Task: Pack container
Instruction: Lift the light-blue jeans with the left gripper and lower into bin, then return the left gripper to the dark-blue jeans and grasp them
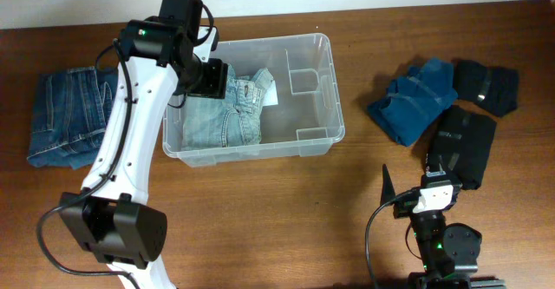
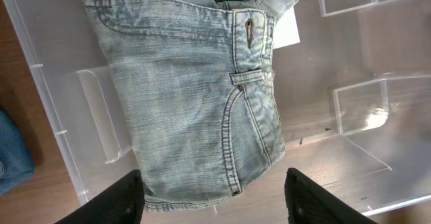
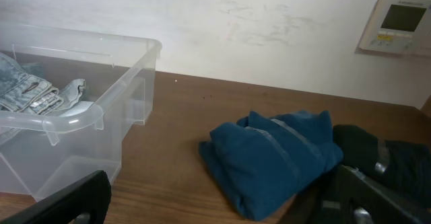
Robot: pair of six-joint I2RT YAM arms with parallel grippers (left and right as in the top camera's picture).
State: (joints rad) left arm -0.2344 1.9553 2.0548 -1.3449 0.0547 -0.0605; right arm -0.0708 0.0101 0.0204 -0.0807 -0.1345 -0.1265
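The clear plastic container (image 1: 325, 89) stands at the table's middle. Folded light-blue jeans (image 1: 227, 111) lie in its left half and also show in the left wrist view (image 2: 188, 96) and the right wrist view (image 3: 27, 89). My left gripper (image 2: 214, 200) is open and empty, hovering well above the jeans inside the container (image 2: 377, 116). My right gripper (image 3: 222, 207) is open and empty, low near the front right of the table, facing a folded blue garment (image 3: 276, 157). The container also shows in the right wrist view (image 3: 81, 123).
Folded dark-blue jeans (image 1: 69, 115) lie left of the container. At the right lie the blue garment (image 1: 416, 98), a black garment (image 1: 486, 85) and another black garment (image 1: 464, 141). A wall panel (image 3: 397, 25) hangs behind.
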